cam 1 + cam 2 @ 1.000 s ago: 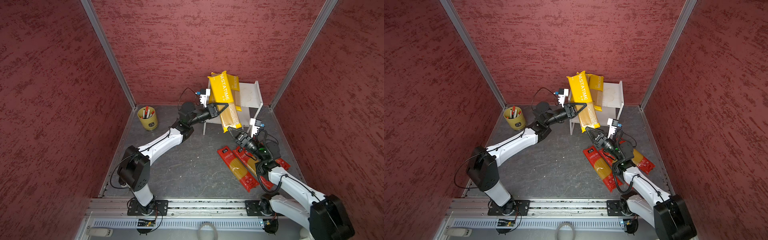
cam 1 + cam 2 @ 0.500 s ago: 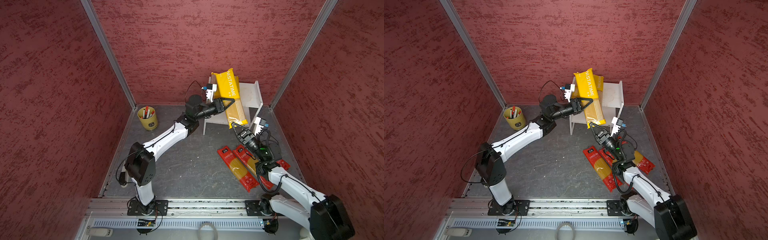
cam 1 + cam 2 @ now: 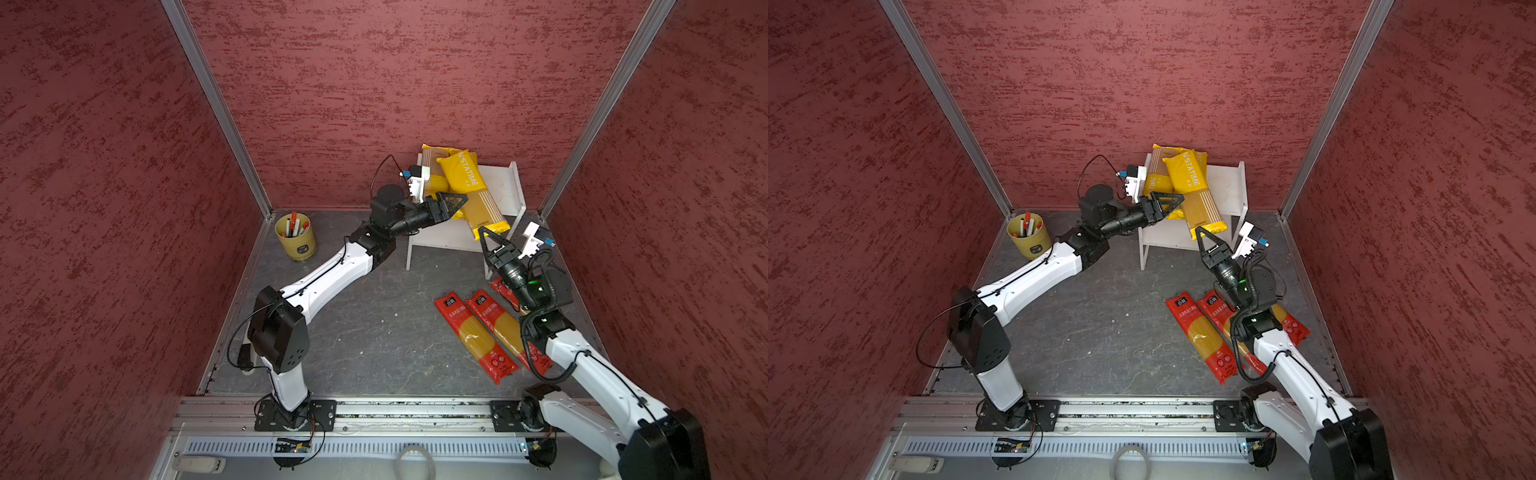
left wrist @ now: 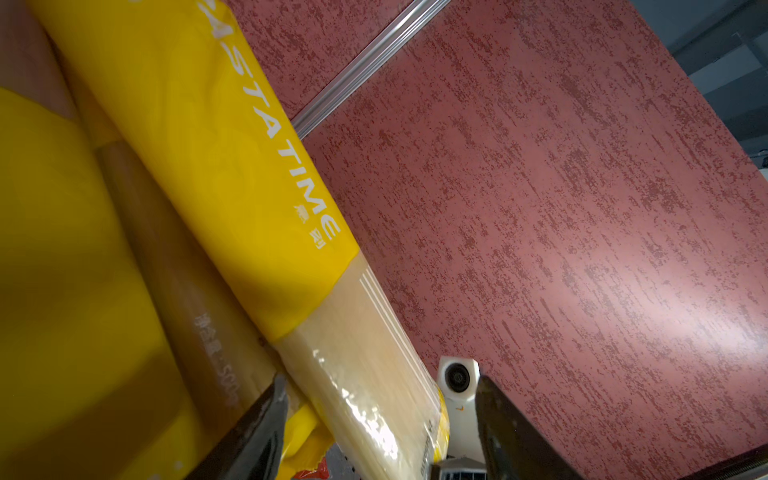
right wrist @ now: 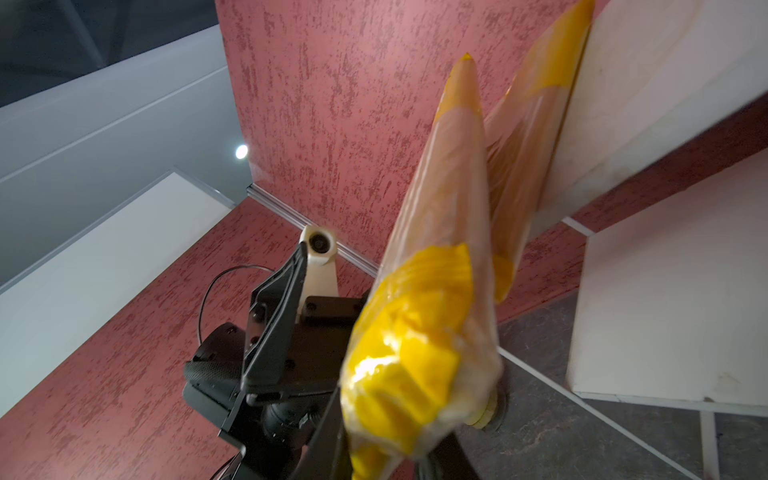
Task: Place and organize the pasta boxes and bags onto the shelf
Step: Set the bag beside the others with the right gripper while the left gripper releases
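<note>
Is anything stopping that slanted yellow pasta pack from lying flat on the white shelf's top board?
Yes. Another yellow pack lies on the top board of the shelf, at its left, and the slanted pack is over it, its lower end held by my right gripper and overhanging the front. The board's right part looks bare.

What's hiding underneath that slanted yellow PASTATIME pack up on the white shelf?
Under the slanted yellow pack lies another yellow pack, tan-panelled, on the shelf. Whether a third sits beneath is covered.
</note>
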Robot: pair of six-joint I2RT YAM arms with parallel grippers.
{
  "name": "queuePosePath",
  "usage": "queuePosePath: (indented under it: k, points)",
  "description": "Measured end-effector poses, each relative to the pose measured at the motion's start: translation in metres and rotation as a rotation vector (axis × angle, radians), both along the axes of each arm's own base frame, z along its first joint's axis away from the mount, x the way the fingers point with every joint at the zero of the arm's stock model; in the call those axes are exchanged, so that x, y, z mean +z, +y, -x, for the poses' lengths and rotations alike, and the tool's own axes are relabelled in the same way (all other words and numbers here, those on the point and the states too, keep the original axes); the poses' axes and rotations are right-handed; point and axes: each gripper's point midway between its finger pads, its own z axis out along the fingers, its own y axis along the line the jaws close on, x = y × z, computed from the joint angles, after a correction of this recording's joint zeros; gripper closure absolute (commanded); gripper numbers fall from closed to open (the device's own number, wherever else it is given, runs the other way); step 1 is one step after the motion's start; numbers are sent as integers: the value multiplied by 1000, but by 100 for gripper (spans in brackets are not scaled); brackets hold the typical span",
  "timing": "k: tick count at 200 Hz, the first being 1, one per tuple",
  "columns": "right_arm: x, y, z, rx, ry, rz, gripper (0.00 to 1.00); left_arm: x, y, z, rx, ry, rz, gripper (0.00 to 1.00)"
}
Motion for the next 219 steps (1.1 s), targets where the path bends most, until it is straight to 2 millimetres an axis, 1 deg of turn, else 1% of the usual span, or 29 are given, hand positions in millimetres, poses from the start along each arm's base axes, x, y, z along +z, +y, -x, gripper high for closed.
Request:
queuePosePath:
  k: [31, 50, 69, 99, 125, 136, 150, 175, 198, 219]
  points:
    - [3, -18, -12, -68, 58, 0, 100, 9, 18, -1, 58, -31, -23, 27]
    - [6, -25, -16, -88, 74, -2, 100, 10, 28, 1, 86, -42, -40, 26]
    - [10, -30, -19, -105, 88, -8, 100, 4, 32, 3, 100, -44, -56, 26]
    - [13, -42, -24, -149, 117, -24, 100, -16, 34, 1, 117, -30, -101, 27]
    - [11, -56, -30, -210, 143, -44, 100, -17, 41, 6, 136, -49, -120, 27]
    - [7, -61, -35, -238, 163, -53, 100, -19, 46, 9, 147, -51, -128, 26]
    - [2, -62, -44, -244, 183, -63, 100, -23, 51, 11, 160, -48, -138, 27]
    - [0, -59, -62, -235, 196, -100, 100, -34, 56, 14, 168, -38, -157, 26]
    - [-1, -55, -68, -229, 198, -128, 100, -39, 61, 16, 175, -35, -167, 26]
    - [-1, -52, -67, -229, 200, -142, 88, -41, 64, 15, 183, -31, -171, 26]
